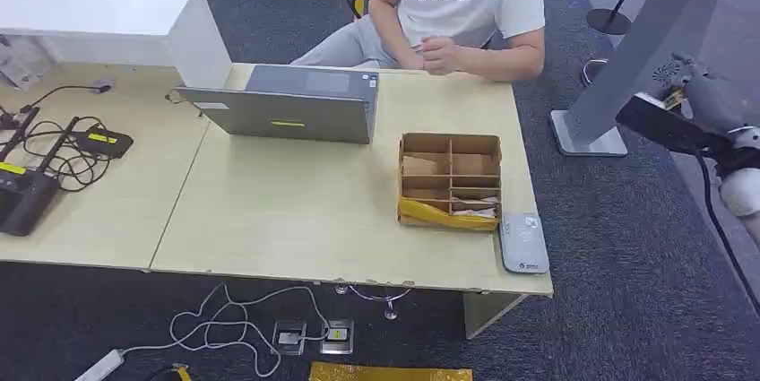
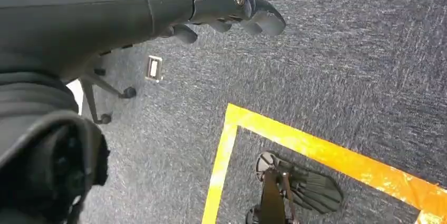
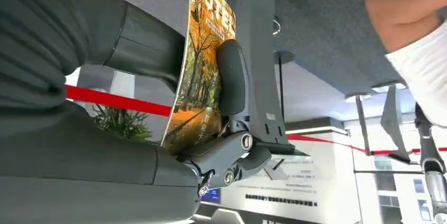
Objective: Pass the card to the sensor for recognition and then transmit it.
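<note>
Orange-printed card sits clamped between the right hand's thumb and fingers, raised off the table at about 3 o'clock. Grey sensor lies at the table's 5 o'clock corner. Left hand hangs over carpet, fingers loosely apart, holding nothing.

- Card: glossy, printed with orange autumn trees and large pale letters along one end; pinched between the thumb and fingers of the right hand, slightly bowed, held up off the table
- Sensor: flat grey pad with rounded corners, lying at the table's near right corner, just beside the cardboard box
</note>
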Controlling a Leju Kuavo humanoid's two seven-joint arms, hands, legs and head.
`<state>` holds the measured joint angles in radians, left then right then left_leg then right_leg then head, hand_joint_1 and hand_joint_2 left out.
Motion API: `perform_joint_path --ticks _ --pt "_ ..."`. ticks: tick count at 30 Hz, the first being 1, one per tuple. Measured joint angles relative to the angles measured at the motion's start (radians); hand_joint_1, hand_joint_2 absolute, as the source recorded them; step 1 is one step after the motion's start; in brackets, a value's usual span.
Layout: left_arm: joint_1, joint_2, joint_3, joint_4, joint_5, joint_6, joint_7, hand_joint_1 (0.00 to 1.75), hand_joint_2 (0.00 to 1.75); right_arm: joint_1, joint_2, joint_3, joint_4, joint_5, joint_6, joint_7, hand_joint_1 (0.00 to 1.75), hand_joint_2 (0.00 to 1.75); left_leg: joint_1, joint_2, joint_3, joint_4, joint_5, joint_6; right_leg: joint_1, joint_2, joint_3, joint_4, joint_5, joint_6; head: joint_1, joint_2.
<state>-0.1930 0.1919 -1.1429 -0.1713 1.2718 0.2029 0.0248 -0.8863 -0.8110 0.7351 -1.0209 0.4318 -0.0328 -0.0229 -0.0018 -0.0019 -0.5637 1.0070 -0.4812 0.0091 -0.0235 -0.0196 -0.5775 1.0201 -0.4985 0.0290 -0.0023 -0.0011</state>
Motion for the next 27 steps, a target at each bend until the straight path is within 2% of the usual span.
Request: perform_joint_path --ticks 7,14,22,27 --pt "0.001 0.0 0.0 0.0 0.0 0.004 0.0 0.0 0.0 0.141 -0.003 0.0 -0.081 -0.014 -0.032 0.043 1.75 1.75 0.0 0.0 0.0 0.0 0.0 0.0 0.0 0.0 0.0 0.0 0.0 0.0 0.0 0.0" --pt "0.001 0.0 0.0 0.0 0.0 0.006 0.0 0.0 0.0 0.179 -0.008 0.0 -0.118 -0.021 -0.034 0.05 1.75 1.75 0.0 0.0 0.0 0.0 0.0 0.0 0.001 0.001 0.0 0.0 0.0 0.0 0.0 0.0" --pt "0.0 0.0 0.0 0.0 -0.002 0.013 0.0 0.0 0.0 0.292 0.005 -0.001 -0.166 -0.028 -0.055 0.064 1.75 1.75 0.001 0.0 0.0 0.0 0.0 0.0 0.001 0.0 0.0 0.0 0.0 0.0 0.0 0.0" --pt "0.0 0.0 0.0 0.0 -0.002 0.013 0.0 0.0 0.0 0.309 0.007 -0.002 -0.186 -0.028 -0.055 0.064 1.75 1.75 0.001 0.0 0.0 0.0 0.0 0.0 0.001 0.0 0.0 0.0 0.0 0.0 -0.001 0.0"
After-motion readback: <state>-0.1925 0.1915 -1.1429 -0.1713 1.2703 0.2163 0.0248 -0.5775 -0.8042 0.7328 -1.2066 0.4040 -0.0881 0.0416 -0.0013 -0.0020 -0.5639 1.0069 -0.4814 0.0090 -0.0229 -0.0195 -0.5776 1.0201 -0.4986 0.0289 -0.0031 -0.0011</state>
